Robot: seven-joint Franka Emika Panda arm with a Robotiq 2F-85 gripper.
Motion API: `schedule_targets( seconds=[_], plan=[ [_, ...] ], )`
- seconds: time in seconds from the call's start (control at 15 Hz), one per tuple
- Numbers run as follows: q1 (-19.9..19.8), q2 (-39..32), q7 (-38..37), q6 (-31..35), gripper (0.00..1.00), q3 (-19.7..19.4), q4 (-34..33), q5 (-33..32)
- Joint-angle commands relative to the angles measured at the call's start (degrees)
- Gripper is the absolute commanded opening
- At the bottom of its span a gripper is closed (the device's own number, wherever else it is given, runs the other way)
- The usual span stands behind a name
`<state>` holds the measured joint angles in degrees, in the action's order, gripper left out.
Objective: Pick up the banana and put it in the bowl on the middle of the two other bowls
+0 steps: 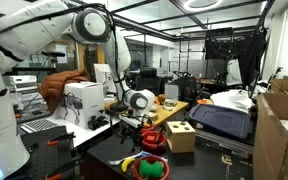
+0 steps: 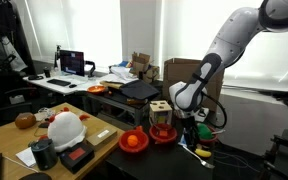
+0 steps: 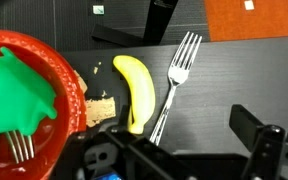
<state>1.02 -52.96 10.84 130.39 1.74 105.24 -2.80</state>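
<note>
The small yellow banana (image 3: 136,92) lies flat on the dark table in the wrist view, just right of a red bowl (image 3: 69,85). That bowl holds a green thing and a small fork. My gripper (image 3: 179,140) is open and empty, low over the table, with the banana's near end by its left finger. In an exterior view the gripper (image 2: 189,126) hangs above a row of bowls: an orange-red bowl (image 2: 133,142), the red bowl (image 2: 164,134) in the middle, and a red bowl holding a green thing (image 2: 203,151). The banana also shows in the exterior views.
A silver fork (image 3: 174,85) lies right beside the banana. A cork scrap (image 3: 99,108) sits by the bowl. An orange mat (image 3: 254,20) is farther off. A tan wooden box (image 2: 159,108) stands behind the bowls and also shows in the exterior view (image 1: 181,135). Cardboard boxes (image 1: 282,130) are at the side.
</note>
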Motion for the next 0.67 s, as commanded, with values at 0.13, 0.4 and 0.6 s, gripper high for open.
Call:
schedule_targets(
  seconds=[0.13, 0.4, 0.6],
  plan=[
    [0.0, -1.4, -0.6, -0.7, 1.00, -0.7, -0.7, -1.9],
    [-0.1, -2.6, 0.3, 0.4, 1.00, -2.4, -0.1, -5.9],
    [-0.2, -3.3, 0.4, 0.6, 1.00, -3.1, -0.2, -7.8]
  ],
)
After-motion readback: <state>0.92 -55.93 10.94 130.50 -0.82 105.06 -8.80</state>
